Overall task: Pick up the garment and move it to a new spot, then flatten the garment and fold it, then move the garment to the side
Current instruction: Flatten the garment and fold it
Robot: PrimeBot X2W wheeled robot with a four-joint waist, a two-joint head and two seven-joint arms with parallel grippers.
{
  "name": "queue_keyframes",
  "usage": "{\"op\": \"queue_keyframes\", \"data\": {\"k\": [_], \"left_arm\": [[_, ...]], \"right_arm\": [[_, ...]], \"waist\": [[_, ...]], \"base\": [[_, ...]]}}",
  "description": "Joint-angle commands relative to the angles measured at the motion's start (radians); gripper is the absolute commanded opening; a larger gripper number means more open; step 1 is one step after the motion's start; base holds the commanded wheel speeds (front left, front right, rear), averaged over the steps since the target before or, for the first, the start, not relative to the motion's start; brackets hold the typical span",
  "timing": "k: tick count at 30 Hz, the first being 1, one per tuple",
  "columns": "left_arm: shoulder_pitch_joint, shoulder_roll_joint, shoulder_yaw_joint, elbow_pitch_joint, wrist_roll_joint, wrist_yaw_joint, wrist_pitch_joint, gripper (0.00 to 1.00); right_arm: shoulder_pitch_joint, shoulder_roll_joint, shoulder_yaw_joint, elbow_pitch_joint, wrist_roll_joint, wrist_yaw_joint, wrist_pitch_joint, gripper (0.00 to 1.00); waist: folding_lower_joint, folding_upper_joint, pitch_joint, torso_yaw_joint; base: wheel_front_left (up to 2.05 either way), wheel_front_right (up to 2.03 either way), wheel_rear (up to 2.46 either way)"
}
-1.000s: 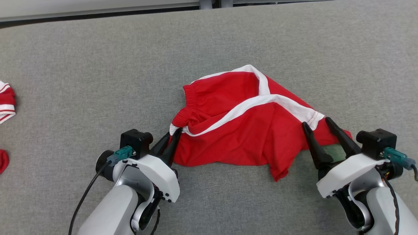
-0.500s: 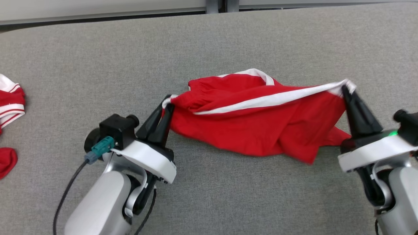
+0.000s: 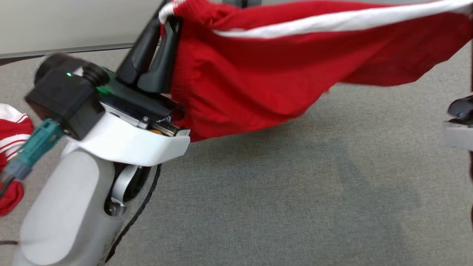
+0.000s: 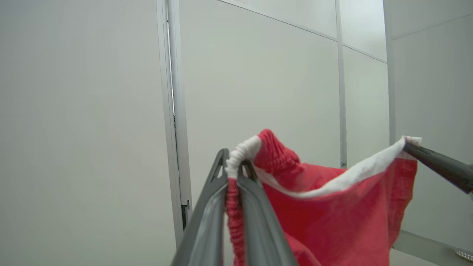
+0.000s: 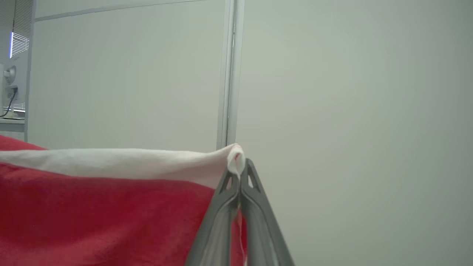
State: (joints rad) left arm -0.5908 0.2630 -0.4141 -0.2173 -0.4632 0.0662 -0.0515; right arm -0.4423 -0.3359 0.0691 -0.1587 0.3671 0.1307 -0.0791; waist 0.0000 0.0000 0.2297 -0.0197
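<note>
Fingers of my left gripper are clenched on the elastic waistband of the garment, with white trim bunched at their tips. At the other end my right gripper, seen from its wrist, is pinched tight on a white-edged corner; in the head view its blurred body sits at the right edge. I read the garment as red shorts with a white stripe, stretched between both grippers and hanging in the air above the grey table, lower hem sagging. Other red-and-white clothes lie near the table's left edge. Pale wall panels stand behind.
</note>
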Motion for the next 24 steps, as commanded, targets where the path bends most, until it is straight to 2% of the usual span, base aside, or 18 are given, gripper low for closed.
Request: {"op": "queue_keyframes", "data": {"k": [1,6,14,18,24], "left_arm": [[-0.037,0.006,0.01,-0.034,0.013,0.008,0.011,0.0],[-0.09,0.017,0.02,-0.084,0.022,0.018,0.045,0.0],[-0.13,0.003,0.016,-0.072,0.004,0.015,0.061,0.0],[-0.207,-0.018,0.016,-0.009,-0.01,-0.007,0.051,0.0],[-0.377,-0.065,0.032,0.157,-0.028,-0.047,0.008,0.0]], "right_arm": [[-0.019,-0.011,-0.018,-0.028,-0.008,0.0,0.016,0.0],[-0.043,-0.02,-0.053,-0.075,-0.001,0.0,0.057,0.0],[-0.083,-0.014,-0.067,-0.083,0.03,0.0,0.093,0.0],[-0.176,-0.028,-0.054,-0.045,0.061,0.0,0.11,0.0],[-0.393,-0.055,0.007,0.057,0.109,0.0,0.113,0.0]], "waist": [[0.0,0.0,-0.011,0.0],[0.0,0.0,-0.021,0.002],[0.0,0.0,0.021,0.001],[0.0,0.0,0.086,0.007],[0.0,0.0,0.181,0.015]], "base": [[0.0,0.0,0.0],[0.0,0.0,0.0],[0.0,0.0,0.0],[0.0,0.0,0.0],[0.0,0.0,0.0]]}}
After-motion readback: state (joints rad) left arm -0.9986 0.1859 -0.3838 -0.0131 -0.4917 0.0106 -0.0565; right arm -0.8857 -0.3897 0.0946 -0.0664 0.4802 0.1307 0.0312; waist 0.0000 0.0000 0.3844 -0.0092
